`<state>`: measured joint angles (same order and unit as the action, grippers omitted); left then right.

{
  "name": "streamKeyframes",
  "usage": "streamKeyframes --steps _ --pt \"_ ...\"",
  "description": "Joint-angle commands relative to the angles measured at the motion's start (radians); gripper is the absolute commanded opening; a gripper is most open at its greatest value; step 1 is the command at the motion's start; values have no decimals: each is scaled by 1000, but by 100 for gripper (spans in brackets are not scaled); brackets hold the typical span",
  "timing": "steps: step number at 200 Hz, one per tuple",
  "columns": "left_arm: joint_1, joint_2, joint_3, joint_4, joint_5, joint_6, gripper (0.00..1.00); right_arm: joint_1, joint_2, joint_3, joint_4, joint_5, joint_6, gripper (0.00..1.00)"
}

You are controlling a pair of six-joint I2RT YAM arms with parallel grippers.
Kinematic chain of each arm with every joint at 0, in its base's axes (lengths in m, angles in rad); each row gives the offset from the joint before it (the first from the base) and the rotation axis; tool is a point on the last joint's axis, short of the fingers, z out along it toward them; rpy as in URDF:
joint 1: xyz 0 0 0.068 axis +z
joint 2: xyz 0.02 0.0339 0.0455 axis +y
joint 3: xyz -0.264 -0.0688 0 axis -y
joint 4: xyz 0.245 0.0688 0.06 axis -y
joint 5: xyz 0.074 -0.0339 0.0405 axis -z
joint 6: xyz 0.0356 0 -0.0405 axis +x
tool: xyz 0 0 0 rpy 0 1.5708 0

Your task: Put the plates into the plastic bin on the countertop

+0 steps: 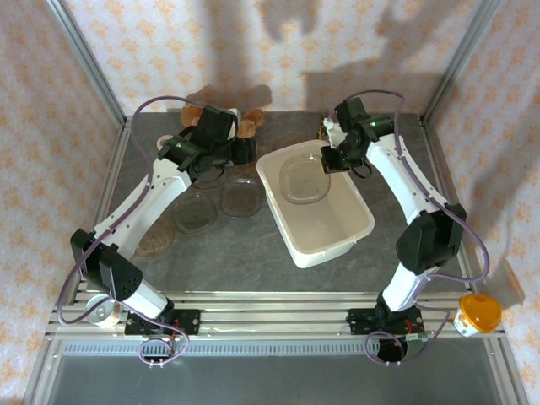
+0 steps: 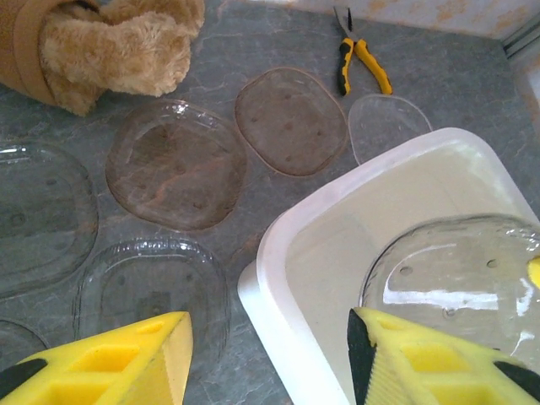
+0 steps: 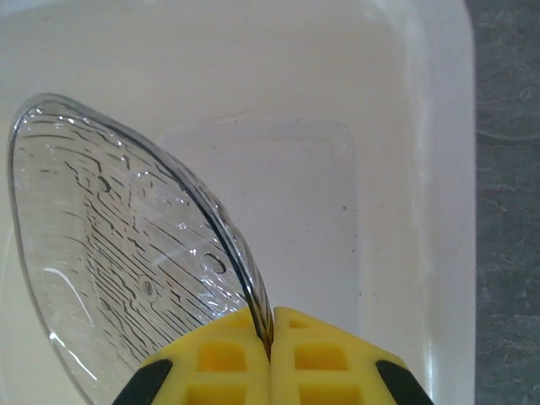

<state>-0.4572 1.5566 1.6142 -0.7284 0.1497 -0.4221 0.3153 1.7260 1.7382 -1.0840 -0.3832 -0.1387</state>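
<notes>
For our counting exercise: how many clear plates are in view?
7. One plate is pinched by the right gripper over the plastic bin; six plates lie on the countertop beside it. Others may hide under the left arm.

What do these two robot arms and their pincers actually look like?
Both the left arm and right arm are slim white links joined by chunky black joints, with a pale lilac cable looping alongside each. The fingers are blocky bright yellow wedges with moulded hollows and black patches.
</notes>
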Motion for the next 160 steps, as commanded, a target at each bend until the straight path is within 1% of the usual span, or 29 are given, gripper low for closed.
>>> streamKeyframes --steps 1,18,39,87,113,141,160 --pt "7 19 -11 7 9 -15 52 0 -76 -63 72 32 168 0" --pt "8 37 -3 3 14 -8 52 18 -107 -101 110 38 228 0" --pt "11 63 18 -9 24 3 53 59 -109 -102 101 113 297 0" --pt "18 105 41 -7 33 13 55 128 -180 -220 200 234 581 0" --pt "23 118 38 15 52 9 56 174 -197 -263 213 319 721 0" --pt "25 126 36 34 77 9 56 202 -212 -311 229 379 846 0" --pt "29 126 31 39 84 11 56 209 -237 -364 266 390 936 0"
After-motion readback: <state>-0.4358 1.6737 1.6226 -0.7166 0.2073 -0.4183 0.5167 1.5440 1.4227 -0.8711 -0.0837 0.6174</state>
